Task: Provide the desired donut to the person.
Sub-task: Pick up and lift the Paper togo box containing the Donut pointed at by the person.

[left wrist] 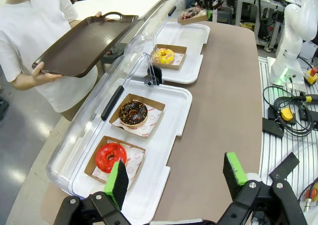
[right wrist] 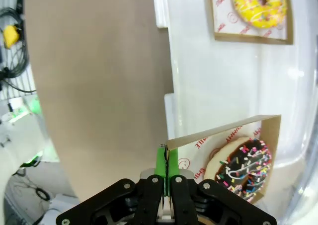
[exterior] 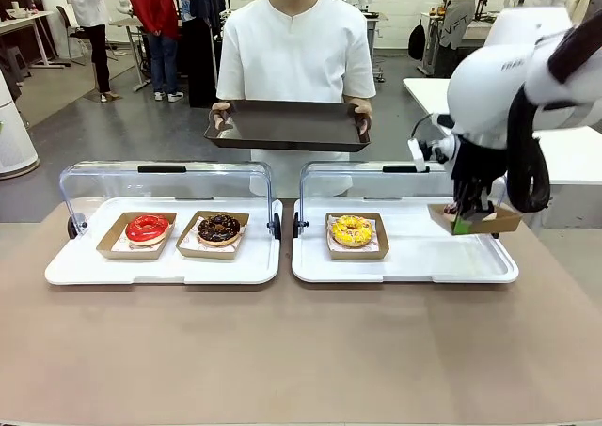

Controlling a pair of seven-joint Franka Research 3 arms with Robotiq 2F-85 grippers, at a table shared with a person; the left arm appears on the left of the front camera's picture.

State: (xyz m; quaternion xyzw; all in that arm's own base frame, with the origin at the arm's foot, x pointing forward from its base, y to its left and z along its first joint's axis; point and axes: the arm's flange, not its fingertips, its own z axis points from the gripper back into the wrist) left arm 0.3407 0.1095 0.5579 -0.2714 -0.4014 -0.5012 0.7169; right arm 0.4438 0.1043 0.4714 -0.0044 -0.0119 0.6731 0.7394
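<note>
The right black gripper [right wrist: 165,158] is pinching tight on the rim of a brown cardboard boat [right wrist: 223,130] carrying the chocolate sprinkled donut [right wrist: 243,168], holding it over the right end of the white plastic tray [exterior: 414,257]. Beyond that tray the white-shirted person [exterior: 296,55] is holding a dark brown rectangular tray [exterior: 287,125]; the left gripper [left wrist: 176,173] is hovering wide open well to its left.
</note>
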